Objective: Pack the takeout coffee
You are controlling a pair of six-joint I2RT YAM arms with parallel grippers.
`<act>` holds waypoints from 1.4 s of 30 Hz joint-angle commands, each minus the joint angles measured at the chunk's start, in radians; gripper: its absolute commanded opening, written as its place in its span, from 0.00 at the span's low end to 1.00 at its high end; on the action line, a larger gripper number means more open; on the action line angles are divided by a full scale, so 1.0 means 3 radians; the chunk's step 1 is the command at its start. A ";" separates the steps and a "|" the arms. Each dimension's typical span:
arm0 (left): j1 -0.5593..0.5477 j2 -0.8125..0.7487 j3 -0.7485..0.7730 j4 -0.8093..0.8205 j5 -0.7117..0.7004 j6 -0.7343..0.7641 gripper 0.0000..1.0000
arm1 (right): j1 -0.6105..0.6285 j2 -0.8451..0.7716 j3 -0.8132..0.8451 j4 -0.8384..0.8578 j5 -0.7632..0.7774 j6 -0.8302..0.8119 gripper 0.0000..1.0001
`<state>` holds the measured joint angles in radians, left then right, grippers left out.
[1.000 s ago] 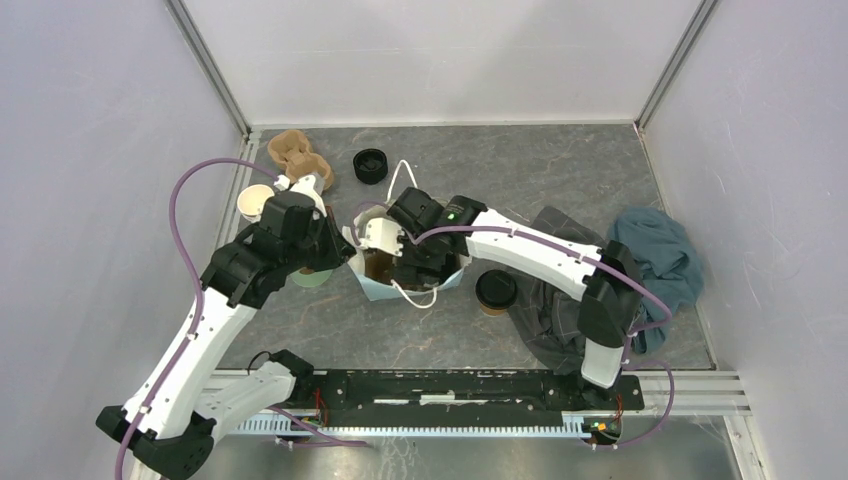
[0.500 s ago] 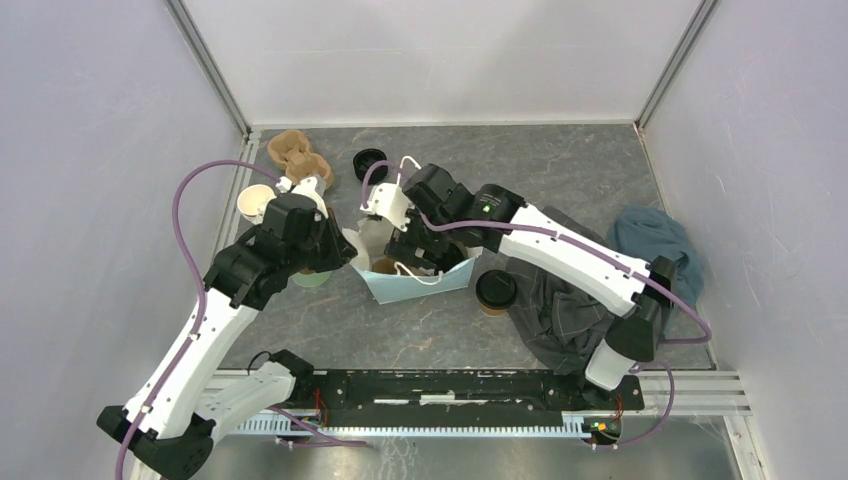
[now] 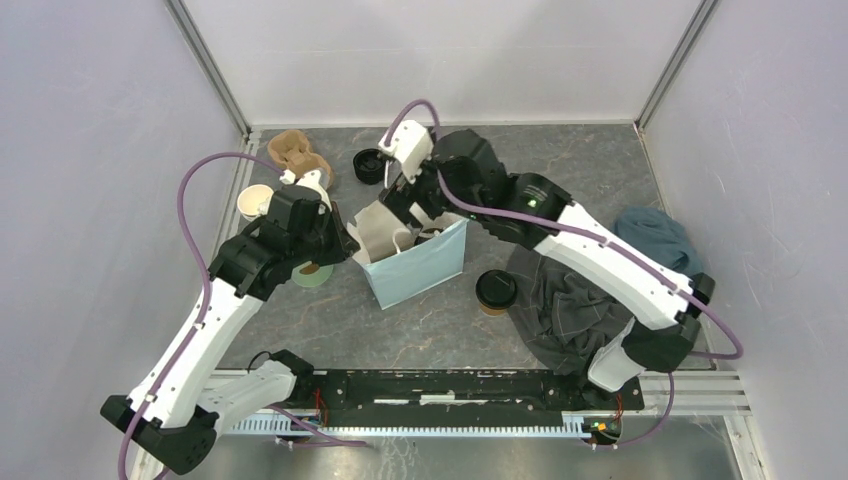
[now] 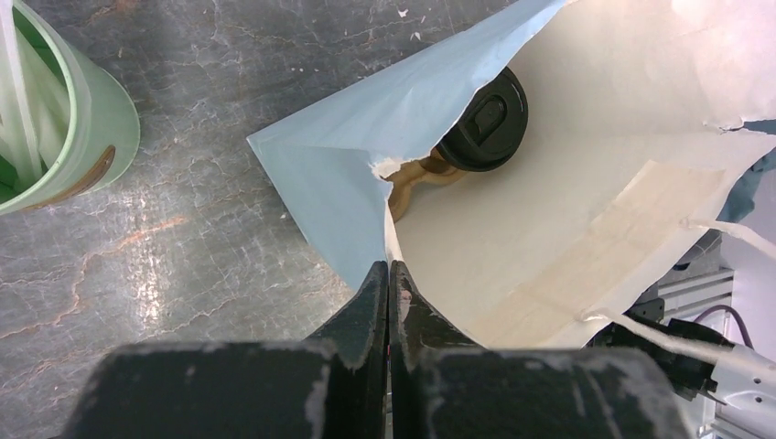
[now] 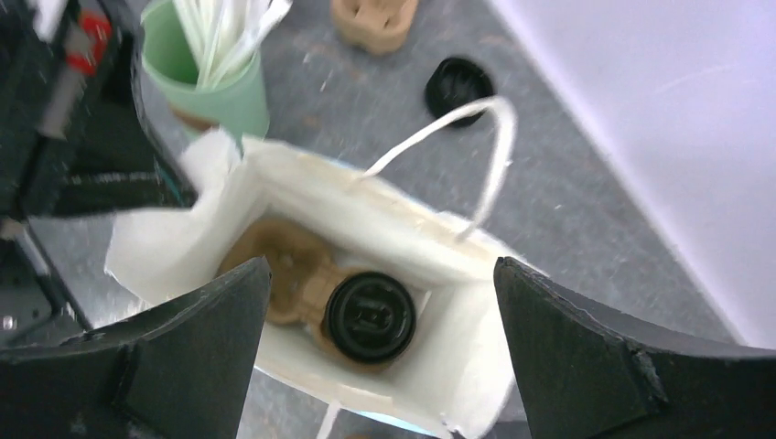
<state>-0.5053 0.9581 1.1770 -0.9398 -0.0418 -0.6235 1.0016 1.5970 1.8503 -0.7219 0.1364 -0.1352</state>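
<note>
One takeout coffee (image 5: pixel 371 316), a brown cup with a black sip lid, stands inside the light blue paper bag (image 3: pixel 420 268) in a brown pulp carrier (image 5: pixel 274 261); the left wrist view shows its lid (image 4: pixel 482 121) too. The other takeout coffee (image 3: pixel 496 289) stands on the table right of the bag. My left gripper (image 4: pixel 389 267) is shut on the bag's rim at its left corner (image 3: pixel 347 243). My right gripper (image 5: pixel 382 270) hangs open above the bag's mouth (image 3: pixel 402 196), with nothing between its fingers.
A green cup of white sticks (image 4: pixel 73 128) stands left of the bag. At the back are a second brown carrier (image 3: pixel 298 155), a stack of black lids (image 3: pixel 371 166) and a pale cup (image 3: pixel 255 203). A dark cloth (image 3: pixel 560 305) and a blue cloth (image 3: pixel 660 250) lie right.
My right gripper has risen out of the bag and drawn toward the back, still open. The bag's mouth has swung more upright. My left gripper keeps hold of the rim.
</note>
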 commanded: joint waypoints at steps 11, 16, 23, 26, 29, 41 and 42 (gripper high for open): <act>0.0000 -0.0011 0.0267 -0.0030 0.0087 -0.0107 0.30 | -0.0822 -0.0778 -0.0152 -0.0172 0.1415 0.0767 0.98; 0.0003 0.0082 0.0695 -0.0204 -0.0076 0.0073 0.54 | -0.0916 -0.0980 -0.0902 -0.0204 0.0519 0.0823 0.98; 0.0011 0.0582 0.1364 -0.0341 -0.0540 0.0186 0.67 | -0.0923 -0.1318 -0.2021 0.0369 -0.0321 0.1477 0.93; 0.0076 0.0847 0.1420 -0.0168 -0.0376 0.0251 0.70 | -0.0921 -0.1374 -0.2385 0.0692 -0.0557 0.1719 0.89; 0.0093 0.1057 0.1451 -0.0060 -0.0210 0.0322 0.68 | -0.0926 -0.1422 -0.2680 0.1022 -0.0607 0.1840 0.84; 0.0181 0.1224 0.1168 0.0088 0.0032 0.0520 0.57 | -0.1216 -0.1183 -0.3110 0.1793 -0.0556 0.1955 0.78; 0.0182 0.1197 0.1123 0.0091 0.0070 0.0499 0.57 | -0.1232 -0.1130 -0.3077 0.1822 -0.0554 0.1910 0.79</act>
<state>-0.4549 1.3346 1.5475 -0.9497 -0.0681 -0.5133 0.6533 1.2148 0.9173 -0.3111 -0.0235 0.4305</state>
